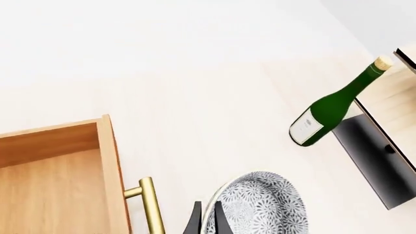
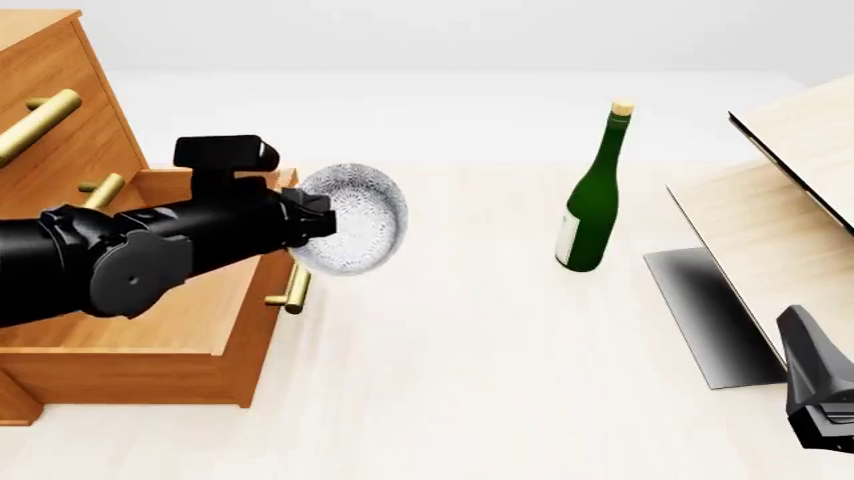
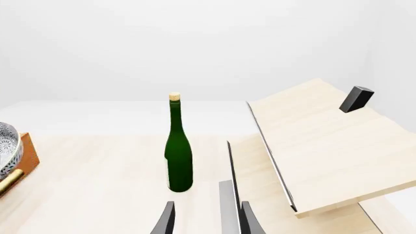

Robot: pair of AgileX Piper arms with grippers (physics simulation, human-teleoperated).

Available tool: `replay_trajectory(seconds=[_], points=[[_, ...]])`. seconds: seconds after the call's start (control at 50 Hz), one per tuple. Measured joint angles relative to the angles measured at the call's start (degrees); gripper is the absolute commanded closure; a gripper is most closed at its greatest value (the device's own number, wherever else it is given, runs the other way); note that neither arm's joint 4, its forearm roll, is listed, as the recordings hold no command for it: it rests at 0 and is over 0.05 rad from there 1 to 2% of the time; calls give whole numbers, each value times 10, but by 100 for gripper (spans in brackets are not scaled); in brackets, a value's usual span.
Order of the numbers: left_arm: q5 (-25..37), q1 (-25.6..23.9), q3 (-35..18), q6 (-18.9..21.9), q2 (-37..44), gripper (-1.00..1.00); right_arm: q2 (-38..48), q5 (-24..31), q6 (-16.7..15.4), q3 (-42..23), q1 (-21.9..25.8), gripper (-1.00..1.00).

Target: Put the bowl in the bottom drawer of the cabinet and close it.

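My left gripper [image 2: 315,214] is shut on the rim of the bowl [image 2: 352,218], a white bowl with a grey-blue speckle. It hangs tipped on its side above the front edge of the bottom drawer [image 2: 147,310]. That drawer stands pulled out from the cabinet [image 2: 60,90], with its brass handle [image 2: 296,290] just below the bowl. In the left wrist view the two dark fingers [image 1: 195,220] pinch the bowl [image 1: 263,204] beside the open drawer [image 1: 55,180]. My right gripper [image 3: 208,222] is open with nothing held, low at the right [image 2: 814,385], far from the bowl.
A green wine bottle [image 2: 591,190] stands upright mid-table, right of the bowl. Pale wood slanted panels [image 2: 787,210] with a dark base [image 2: 707,310] fill the right side, close to my right gripper. Two upper drawer fronts with brass handles [image 2: 40,120] are shut.
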Motion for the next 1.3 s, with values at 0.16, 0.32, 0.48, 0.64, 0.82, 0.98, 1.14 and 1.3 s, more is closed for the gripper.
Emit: replay_trajectory(seconds=[0.16, 0.32, 0.48, 0.64, 0.82, 0.98, 1.14, 1.3], points=[[10, 22, 9, 10, -30, 100, 0, 0, 0, 0, 0, -100], [17, 41, 16, 19, -53, 100, 0, 0, 0, 0, 0, -100], [22, 63, 22, 31, -71, 100, 0, 0, 0, 0, 0, -100], [25, 84, 29, 40, -85, 100, 0, 0, 0, 0, 0, -100], [25, 109, 39, 48, -101, 100, 0, 0, 0, 0, 0, -100], [23, 131, 48, 54, -110, 100, 0, 0, 0, 0, 0, -100], [18, 154, 55, 60, -113, 100, 0, 0, 0, 0, 0, -100], [11, 178, 59, 62, -110, 100, 0, 0, 0, 0, 0, -100]])
